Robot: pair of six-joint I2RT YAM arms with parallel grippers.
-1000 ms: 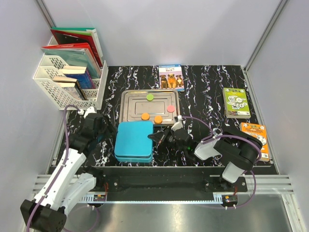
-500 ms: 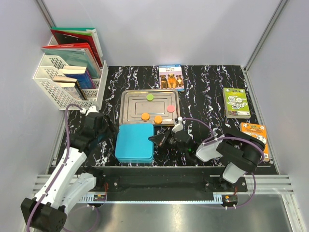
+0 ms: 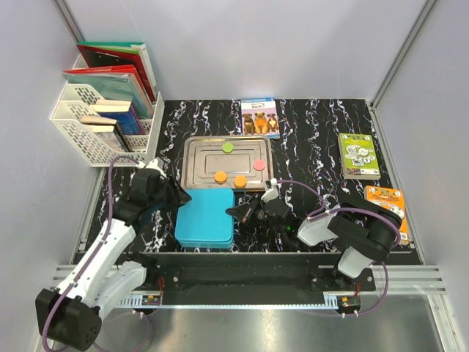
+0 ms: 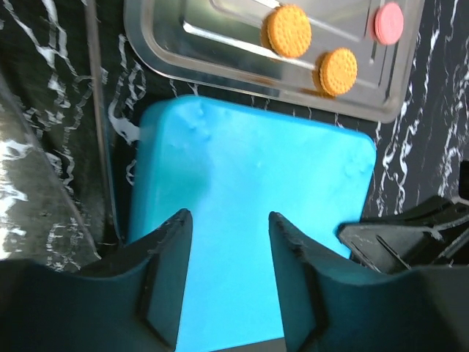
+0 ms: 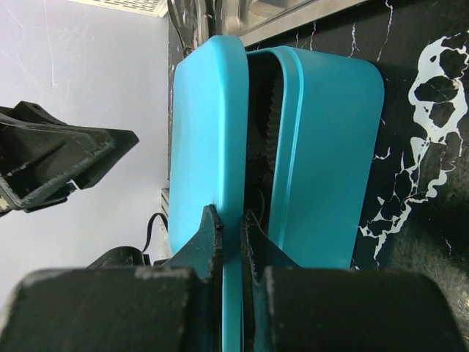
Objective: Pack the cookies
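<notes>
Several cookies lie on the steel tray [image 3: 192, 158]: a green one [image 3: 228, 147], a pink one [image 3: 259, 164] and two orange ones [image 3: 220, 176] [image 3: 239, 180]. In the left wrist view the orange pair [image 4: 288, 31] [image 4: 337, 71] and the pink one [image 4: 389, 22] show. In front of the tray sits a blue box [image 5: 330, 161] with its blue lid [image 3: 205, 216] slightly raised over it. My right gripper [image 5: 231, 220] is shut on the lid's [image 5: 205, 132] right edge. My left gripper [image 4: 229, 220] hangs open over the lid [image 4: 249, 169], near its back left corner [image 3: 176, 194].
A white rack [image 3: 80, 121] of books stands at the back left. A dog booklet [image 3: 260, 116] lies behind the tray, with a green booklet [image 3: 358, 155] and an orange one [image 3: 386, 205] at the right. A dark fluted cup edge [image 5: 271, 125] shows inside the box.
My left gripper has moved right, over the lid's back left corner, and its jaws have narrowed. The lid has settled squarer over the box, still held by the right gripper.
</notes>
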